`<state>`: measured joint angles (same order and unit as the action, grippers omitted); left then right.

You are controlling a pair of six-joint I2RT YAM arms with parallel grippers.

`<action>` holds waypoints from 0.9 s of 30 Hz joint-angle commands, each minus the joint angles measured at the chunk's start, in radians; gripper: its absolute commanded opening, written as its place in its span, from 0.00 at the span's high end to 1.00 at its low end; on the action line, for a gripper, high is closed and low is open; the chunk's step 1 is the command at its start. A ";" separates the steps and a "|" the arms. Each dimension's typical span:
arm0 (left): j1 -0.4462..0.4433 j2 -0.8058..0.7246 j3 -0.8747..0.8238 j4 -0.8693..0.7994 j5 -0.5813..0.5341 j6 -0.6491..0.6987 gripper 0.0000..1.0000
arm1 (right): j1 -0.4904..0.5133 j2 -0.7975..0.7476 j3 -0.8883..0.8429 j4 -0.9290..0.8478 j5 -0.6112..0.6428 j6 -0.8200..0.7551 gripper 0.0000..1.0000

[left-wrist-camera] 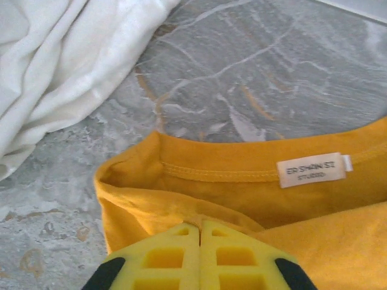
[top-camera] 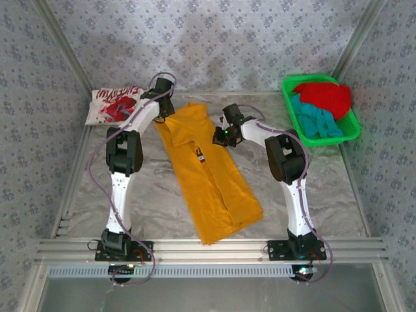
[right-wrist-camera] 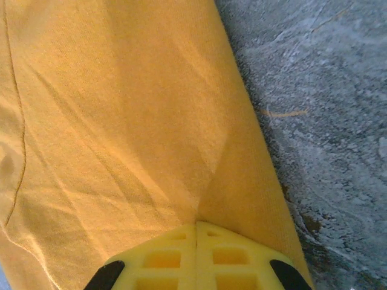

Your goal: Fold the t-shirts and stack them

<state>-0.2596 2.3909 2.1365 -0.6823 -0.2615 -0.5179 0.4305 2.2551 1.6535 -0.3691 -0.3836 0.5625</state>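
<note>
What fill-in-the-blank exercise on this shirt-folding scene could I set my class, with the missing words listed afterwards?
1. The yellow-orange t-shirt lying on the table is pinched by the shut jaws of ____ arms.
2. The red t-shirt and the teal t-shirt lie in a green ____.
3. The white t-shirt lies at the table's far ____ corner.
Missing words: both; basket; left.
</note>
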 commanded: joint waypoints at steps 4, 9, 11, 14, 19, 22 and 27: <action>0.011 -0.032 -0.005 -0.032 -0.016 0.013 0.69 | -0.021 0.043 -0.026 -0.067 0.057 0.015 1.00; 0.007 -0.112 -0.091 -0.003 -0.027 0.002 0.61 | -0.020 0.000 -0.023 -0.081 0.061 0.010 1.00; 0.005 -0.171 -0.178 0.075 -0.002 -0.020 0.61 | -0.014 -0.028 -0.022 -0.080 0.068 0.008 1.00; -0.003 -0.226 -0.334 0.179 0.091 -0.071 0.61 | 0.004 -0.060 -0.003 -0.086 0.088 -0.013 1.00; -0.030 -0.183 -0.387 0.205 0.104 -0.105 0.69 | 0.039 -0.022 0.068 -0.107 0.135 -0.049 1.00; -0.029 -0.127 -0.361 0.218 0.140 -0.127 0.72 | 0.038 0.026 0.097 -0.130 0.105 -0.044 1.00; -0.033 -0.025 -0.273 0.223 0.204 -0.151 0.81 | 0.011 0.026 0.019 -0.057 0.110 0.024 1.00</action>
<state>-0.2939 2.3104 1.8122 -0.4782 -0.1219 -0.6399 0.4652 2.2501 1.7073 -0.4366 -0.2871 0.5488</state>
